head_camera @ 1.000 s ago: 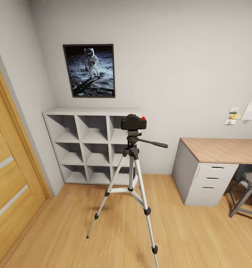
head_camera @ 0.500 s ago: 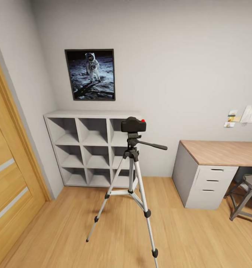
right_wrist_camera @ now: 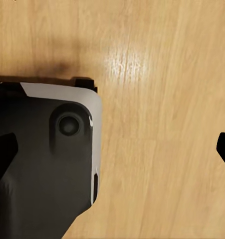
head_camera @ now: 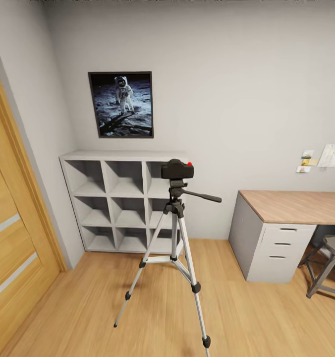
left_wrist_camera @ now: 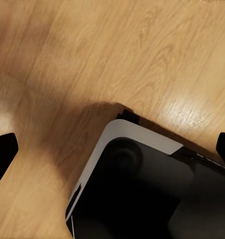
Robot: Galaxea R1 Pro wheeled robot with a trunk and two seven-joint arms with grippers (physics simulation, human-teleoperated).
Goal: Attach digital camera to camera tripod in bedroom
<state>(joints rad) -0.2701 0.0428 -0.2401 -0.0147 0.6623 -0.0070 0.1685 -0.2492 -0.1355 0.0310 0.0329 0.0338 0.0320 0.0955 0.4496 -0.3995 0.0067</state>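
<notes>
Closest to me, both arms hang low over the light wood plank floor [left_wrist_camera: 142,45]. In the left wrist view the left gripper [left_wrist_camera: 112,149] has its dark fingertips [left_wrist_camera: 2,152] far out at opposite edges of the picture, so it is released and carries nothing; below it I see a corner of the robot's own white and black base [left_wrist_camera: 137,189]. The right wrist view tells the same story: the right gripper [right_wrist_camera: 112,149] is spread wide and empty, fingertips [right_wrist_camera: 3,149] well apart, with another corner of the base [right_wrist_camera: 47,159] against the planks.

Further out, in the head view, the camera tripod [head_camera: 175,238] stands upright on its three silver legs in the middle of the bedroom floor, pan handle [head_camera: 202,196] pointing toward the desk. The digital camera [head_camera: 177,169] sits on top of the tripod's black head, level, red button up, touching the mount.

Behind it stand the white cube shelf [head_camera: 123,201] and the astronaut picture [head_camera: 121,104] on the pale wall, with the wooden door [head_camera: 11,248] at the left and the desk [head_camera: 291,206] with its drawers at the right.

My judgement: the camera is seated on the tripod and neither hand holds anything, so the attaching looks done. I cannot confirm from here whether it is truly locked.
</notes>
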